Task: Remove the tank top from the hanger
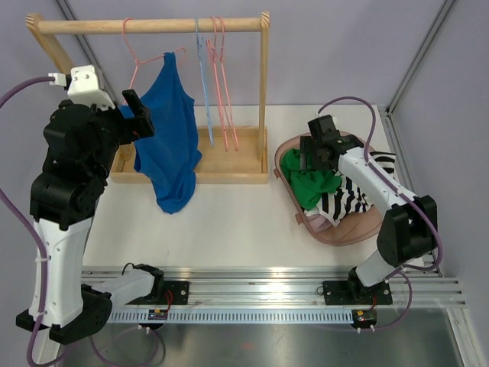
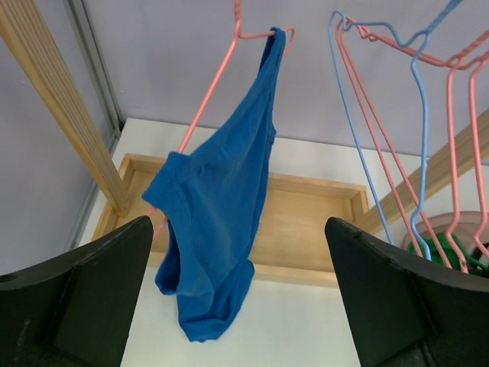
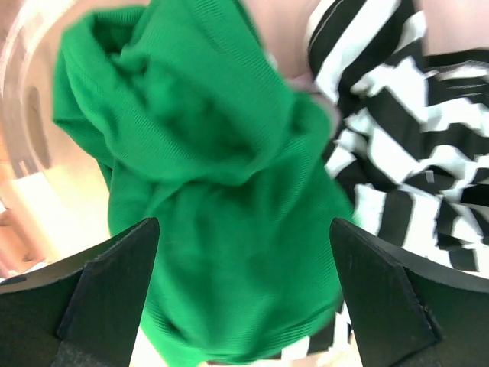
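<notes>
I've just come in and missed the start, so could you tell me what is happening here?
The left hand is raised in front of the wooden rack, open and facing a blue tank top without touching it. The top hangs lopsided on a pink hanger, so it is not off yet. The right hand is open above a basket holding a green garment and a striped garment, gripping nothing.
</notes>
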